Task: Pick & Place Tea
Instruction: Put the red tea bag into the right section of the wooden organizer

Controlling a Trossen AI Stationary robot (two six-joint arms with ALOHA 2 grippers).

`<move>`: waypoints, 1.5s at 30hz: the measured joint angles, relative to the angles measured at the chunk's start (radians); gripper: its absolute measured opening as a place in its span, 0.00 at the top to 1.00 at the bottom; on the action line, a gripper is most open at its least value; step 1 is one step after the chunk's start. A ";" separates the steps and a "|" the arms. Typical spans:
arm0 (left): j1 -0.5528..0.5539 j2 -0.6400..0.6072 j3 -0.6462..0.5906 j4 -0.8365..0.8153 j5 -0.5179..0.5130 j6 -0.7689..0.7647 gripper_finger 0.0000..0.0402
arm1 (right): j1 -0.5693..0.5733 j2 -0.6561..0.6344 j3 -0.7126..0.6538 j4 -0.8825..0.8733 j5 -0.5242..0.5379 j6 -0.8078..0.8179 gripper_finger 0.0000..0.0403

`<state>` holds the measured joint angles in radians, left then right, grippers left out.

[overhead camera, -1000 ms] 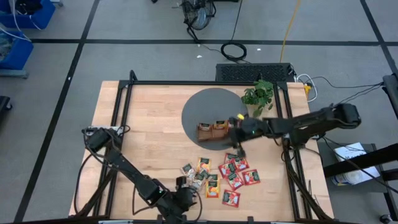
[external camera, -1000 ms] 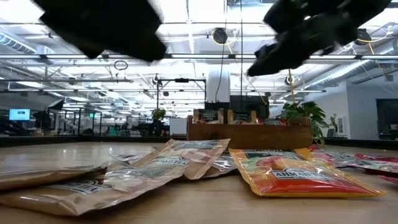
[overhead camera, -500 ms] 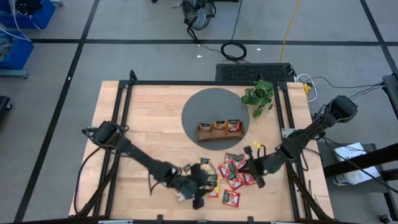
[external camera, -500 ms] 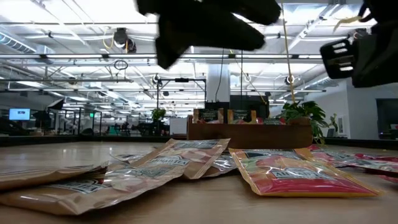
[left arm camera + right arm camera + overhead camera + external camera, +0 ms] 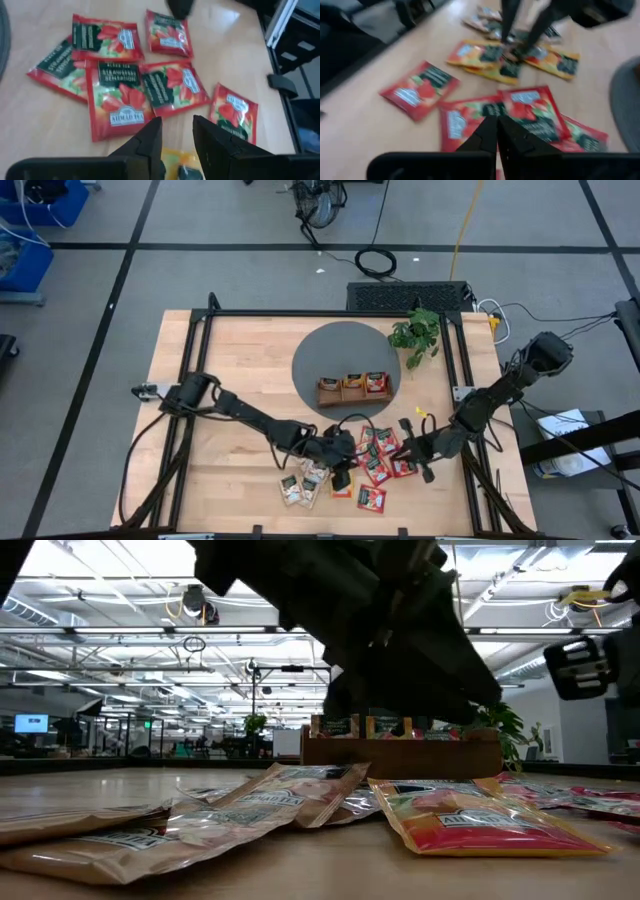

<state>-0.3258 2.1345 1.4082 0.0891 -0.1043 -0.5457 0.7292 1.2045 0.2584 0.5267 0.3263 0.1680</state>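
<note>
**Both arms over the scattered tea packets**

The tea packets [image 5: 372, 470] lie flat on the table's [image 5: 240, 380] near side, long axes pointing every which way, just in front of the wooden tray [image 5: 352, 389]. The left gripper [image 5: 343, 462] hovers above an orange packet [image 5: 341, 483], fingers slightly parted and empty. The right gripper [image 5: 408, 450] is closed on nothing above the red packets [image 5: 116, 95]. A plant [image 5: 415, 332] stands behind the tray

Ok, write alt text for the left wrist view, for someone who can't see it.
Looking down past the left gripper, whose two dark fingers stand slightly apart, at a cluster of red tea packets lying flat on the wooden table. An orange-yellow packet shows partly behind the fingertips, and one red packet lies a little apart near the table edge.
</note>
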 joint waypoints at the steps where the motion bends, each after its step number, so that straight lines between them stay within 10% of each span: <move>1: 0.005 0.000 0.000 -0.009 0.003 -0.003 0.72 | 0.007 0.009 -0.001 0.028 -0.002 0.002 1.00; 15: 0.027 0.002 -0.002 -0.030 -0.027 0.001 0.62 | -0.046 0.274 0.062 0.162 0.209 -0.038 1.00; 27: 0.092 0.002 -0.002 -0.082 -0.015 -0.112 0.29 | -0.081 0.282 0.068 0.148 0.071 0.033 0.97; 45: 0.090 0.078 -0.002 -0.018 0.079 -0.112 0.40 | -0.180 0.282 0.068 0.059 0.035 -0.004 1.00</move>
<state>-0.2358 2.2126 1.4063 0.0708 -0.0249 -0.6573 0.5492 1.4868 0.3264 0.5858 0.3618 0.1636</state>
